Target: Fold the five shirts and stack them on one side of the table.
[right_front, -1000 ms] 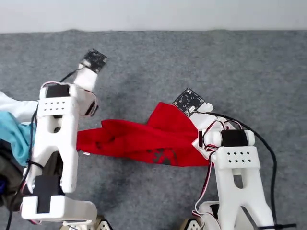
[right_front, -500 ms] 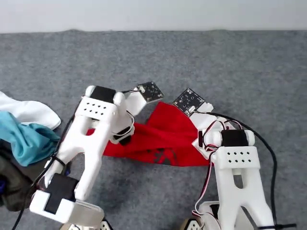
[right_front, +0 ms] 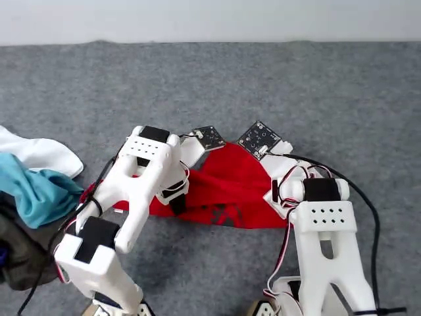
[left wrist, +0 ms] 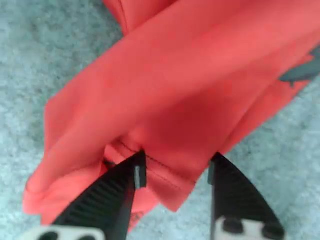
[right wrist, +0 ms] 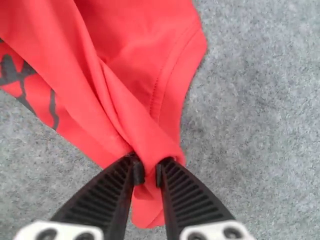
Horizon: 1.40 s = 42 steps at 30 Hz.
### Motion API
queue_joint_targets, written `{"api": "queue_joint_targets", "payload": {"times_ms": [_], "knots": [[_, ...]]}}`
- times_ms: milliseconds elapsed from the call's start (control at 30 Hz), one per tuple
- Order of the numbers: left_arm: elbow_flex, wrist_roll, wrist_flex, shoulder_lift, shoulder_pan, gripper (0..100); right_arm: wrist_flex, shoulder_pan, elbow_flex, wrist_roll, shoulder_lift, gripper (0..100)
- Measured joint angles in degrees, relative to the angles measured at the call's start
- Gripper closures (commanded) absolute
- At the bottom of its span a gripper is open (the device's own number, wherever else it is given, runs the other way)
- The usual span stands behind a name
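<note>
— Where's your red shirt (right_front: pixel 230 184)?
— Centre of the high view, bunched on the grey table (right_front: pixel 342 92) between both arms.
— And your pincers?
— Your right gripper (right wrist: pixel 146 175) is clamped on a fold. Your left gripper (left wrist: pixel 175 172) stands apart, straddling the hem.

**What You Couldn't See**

From above, your left arm (right_front: pixel 141 178) covered much of the red shirt (right_front: pixel 230 184), and your right arm (right_front: pixel 322 217) hid its right end. The shirt pile (right_front: pixel 29 197) was cut off by the frame's left edge.
</note>
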Motion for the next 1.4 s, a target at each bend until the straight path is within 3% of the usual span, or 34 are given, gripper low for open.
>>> {"api": "queue_joint_targets", "payload": {"times_ms": [167,767,967,1200,1400], "knots": [[0.0,0.0,-1.67,0.0,0.0,89,0.0,0.0,0.0,-0.09,0.0,98.9],[0.0,-0.35,-1.58,0.0,0.18,99,0.0,0.0,0.0,-0.18,0.0,98.9],[-5.01,-1.32,7.82,-2.46,0.26,99,0.18,0.0,0.0,-0.18,0.0,98.9],[-6.42,-1.58,17.23,-16.44,0.09,99,5.27,0.0,0.0,-0.18,-0.09,98.9],[-5.71,-1.58,20.22,-24.26,-7.91,99,12.75,-0.18,-3.6,-1.32,-0.18,98.7]]}}
